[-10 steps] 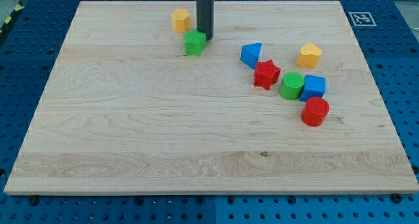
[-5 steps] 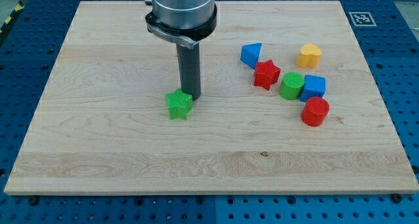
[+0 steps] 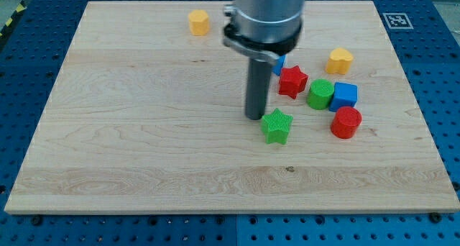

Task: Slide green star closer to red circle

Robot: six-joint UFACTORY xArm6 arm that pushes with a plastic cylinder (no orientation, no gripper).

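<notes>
Wooden board point(image 3: 144, 152), yellow hexagonal block point(image 3: 199, 21) at its 11 o'clock, my tip point(image 3: 255, 117) a plain dark rod with no jaws, ridged green star point(image 3: 277, 126) touching at its 4 o'clock, red star point(image 3: 292, 81), green cylinder point(image 3: 320, 94), blue cube point(image 3: 344, 95), red circle point(image 3: 346, 122) at the green star's 3 o'clock, apart, yellow heart-like block point(image 3: 340, 60).

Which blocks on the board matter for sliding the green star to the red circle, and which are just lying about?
In the job: green star, red circle, my tip at the star's upper left.

Lying about: red star, green cylinder, blue cube, blue block partly hidden, yellow heart, yellow hexagon.
</notes>
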